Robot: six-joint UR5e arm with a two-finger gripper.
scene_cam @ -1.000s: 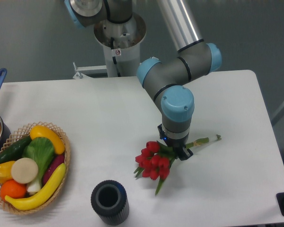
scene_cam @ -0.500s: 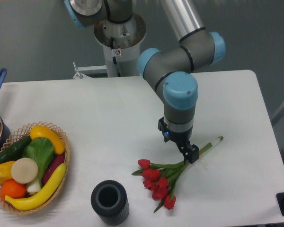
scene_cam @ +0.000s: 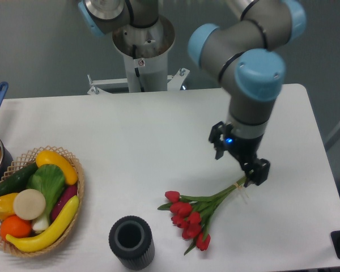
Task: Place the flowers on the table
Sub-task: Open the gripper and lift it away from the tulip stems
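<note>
1. Table (scene_cam: 130,130): flowers (scene_cam: 195,218) lie flat on it toward the front edge, right of centre, heads pointing front-left, stems running back-right.
2. Gripper (scene_cam: 241,160) is rising over the stem ends, fingers apart, holding nothing. Looks past the release step; placing seems done.
3. Current move, my read: lifting away, clear of the stems, no snagging.
4. Basket (scene_cam: 78,195) at front-left corner: toy fruit and veg, banana on its near side.
5. Black cup (scene_cam: 131,242) at front edge: contents can't tell.
</note>
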